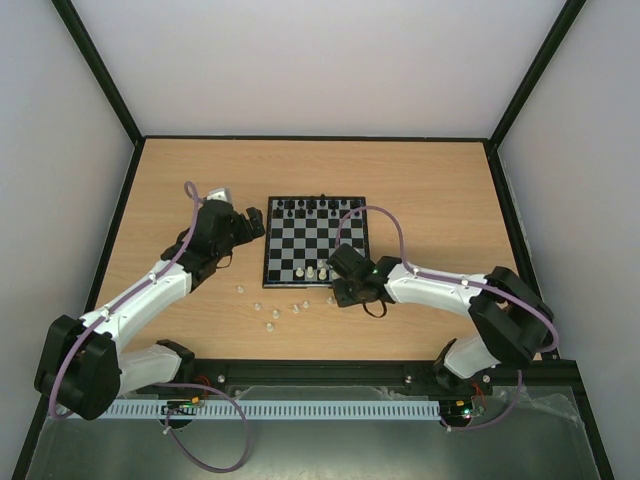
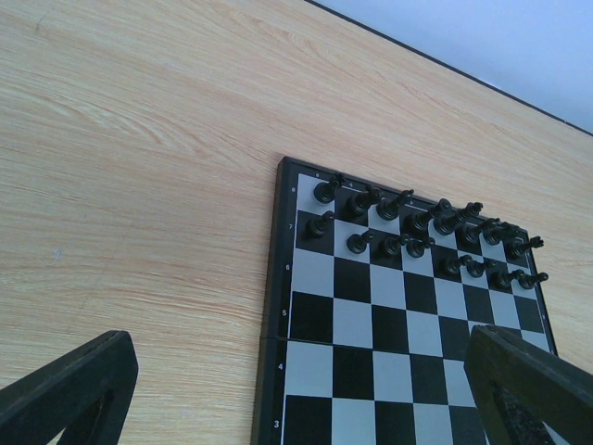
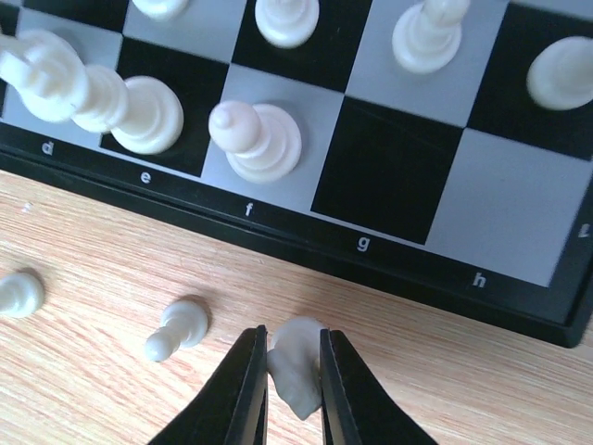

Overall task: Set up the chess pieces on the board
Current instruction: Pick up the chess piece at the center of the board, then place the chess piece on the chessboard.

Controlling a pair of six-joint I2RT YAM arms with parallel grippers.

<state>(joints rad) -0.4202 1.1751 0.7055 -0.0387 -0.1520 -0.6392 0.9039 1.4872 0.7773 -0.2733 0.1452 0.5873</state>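
The board [image 1: 316, 240] lies mid-table, with black chessmen [image 1: 315, 205] on its far rows. A few white pieces [image 1: 316, 272] stand on its near rows; in the right wrist view they show as a bishop-like piece [image 3: 255, 139] and pawns [image 3: 426, 37]. My right gripper [image 3: 294, 336] is shut on a small white piece [image 3: 296, 366], just off the board's near rim [image 3: 371, 255] below the g label. It is hidden in the top view [image 1: 338, 290]. My left gripper [image 1: 258, 222] is open and empty at the board's left edge [image 2: 273, 306].
Several loose white pieces [image 1: 270, 312] are scattered on the wood in front of the board. One pawn [image 3: 176, 329] stands upright just left of my right fingers, and another [image 3: 18, 292] stands farther left. Black frame rails bound the table.
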